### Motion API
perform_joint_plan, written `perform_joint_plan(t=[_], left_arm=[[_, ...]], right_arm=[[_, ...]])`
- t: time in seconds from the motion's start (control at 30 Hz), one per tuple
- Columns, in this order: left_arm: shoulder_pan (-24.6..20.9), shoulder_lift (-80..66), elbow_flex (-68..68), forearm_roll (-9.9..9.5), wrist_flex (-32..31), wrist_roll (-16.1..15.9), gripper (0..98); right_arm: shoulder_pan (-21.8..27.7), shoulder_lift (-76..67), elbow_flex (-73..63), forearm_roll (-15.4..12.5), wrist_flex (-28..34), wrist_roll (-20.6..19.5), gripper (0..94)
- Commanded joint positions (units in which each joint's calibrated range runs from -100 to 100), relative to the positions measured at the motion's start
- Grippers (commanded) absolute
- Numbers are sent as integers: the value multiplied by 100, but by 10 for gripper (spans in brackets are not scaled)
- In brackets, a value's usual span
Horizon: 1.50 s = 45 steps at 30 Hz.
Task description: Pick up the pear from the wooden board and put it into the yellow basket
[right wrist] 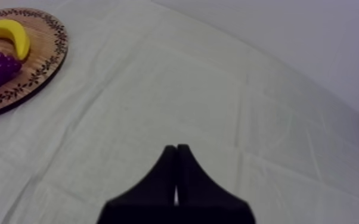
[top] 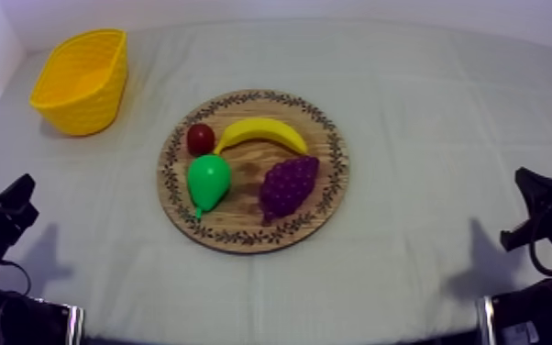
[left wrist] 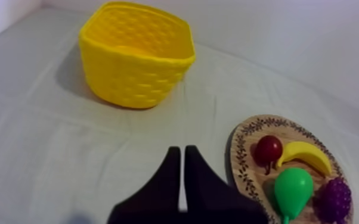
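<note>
The pear (top: 208, 180) is found on the wooden board (top: 243, 218) at the middle of the desk (top: 426, 110), on the side toward the left edge, just beside the banana (top: 261, 133). The yellow basket (top: 87, 101) is set near the far left corner, probably so that both can be served by the left tool (left wrist: 182, 154). It and the right tool (right wrist: 176, 149) are held clenched on nothing. The desk is covered by creased grey-white cloth and bounded by pale walls (top: 289, 7).
</note>
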Motion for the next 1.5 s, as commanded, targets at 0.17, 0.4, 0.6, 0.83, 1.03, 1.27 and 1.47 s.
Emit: perform_joint_plan(t=[0.17, 0.4, 0.6, 0.83, 1.03, 1.27, 1.47], left_arm=[[54, 546, -441, 581, 1011, -1146, 9], [-12, 1499, -776, 1535, 1238, -2244, 4], [-7, 2457, -1659, 1725, 1745, -2494, 1], [81, 3629, -2991, 1578, 2750, -2199, 1], [354, 4632, -3749, 1491, 3300, -1783, 1], [897, 5811, -4968, 1274, 3767, -1305, 1], [1469, 6948, -6362, 974, 4316, -842, 1]], right_arm=[[1, -3, -2, -1, -1, -3, 2], [1, -3, -2, -1, -1, 0, 2], [1, -3, -2, -1, -1, 1, 2], [1, -3, -2, -1, -1, -2, 2], [1, -3, -2, -1, -1, -4, 2], [1, -3, -2, -1, -1, -4, 2], [1, -3, -2, -1, -1, -4, 2]])
